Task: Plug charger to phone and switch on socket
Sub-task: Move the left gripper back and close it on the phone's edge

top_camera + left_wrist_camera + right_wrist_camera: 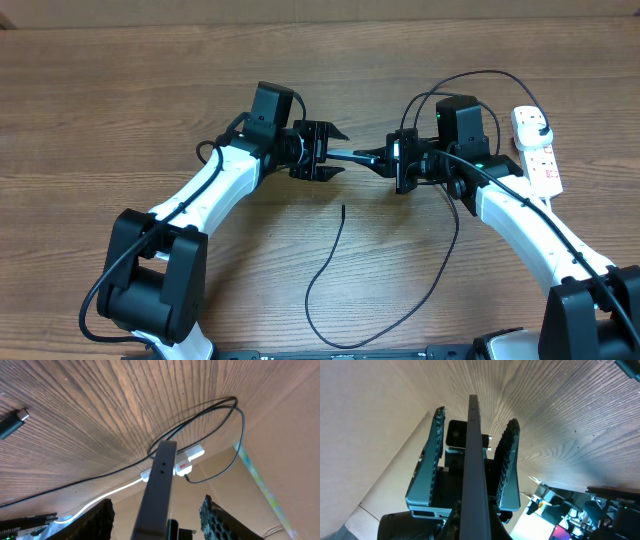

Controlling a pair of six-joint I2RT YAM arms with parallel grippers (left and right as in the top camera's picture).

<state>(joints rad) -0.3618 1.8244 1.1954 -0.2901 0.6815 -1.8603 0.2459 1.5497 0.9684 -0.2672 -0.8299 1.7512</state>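
Note:
My right gripper [388, 158] is shut on the phone [352, 155] and holds it edge-on above the table. The phone's free end reaches between the open fingers of my left gripper [335, 151], which do not touch it. In the left wrist view the phone [159, 485] is a dark slab between the spread fingers [156, 515]. The right wrist view shows its thin edge [472, 455]. The charger [330, 255] lies loose on the table, its connector tip [343, 207] just in front of the grippers and also in the left wrist view [16, 420]. The white socket [538, 150] lies at the far right, with a black plug in it.
The black cable [480, 75] loops near the front table edge and arcs behind the right arm. The socket's thick white cord [105, 495] runs across the table in the left wrist view. Bare wooden tabletop [120, 110] stretches to the left and back.

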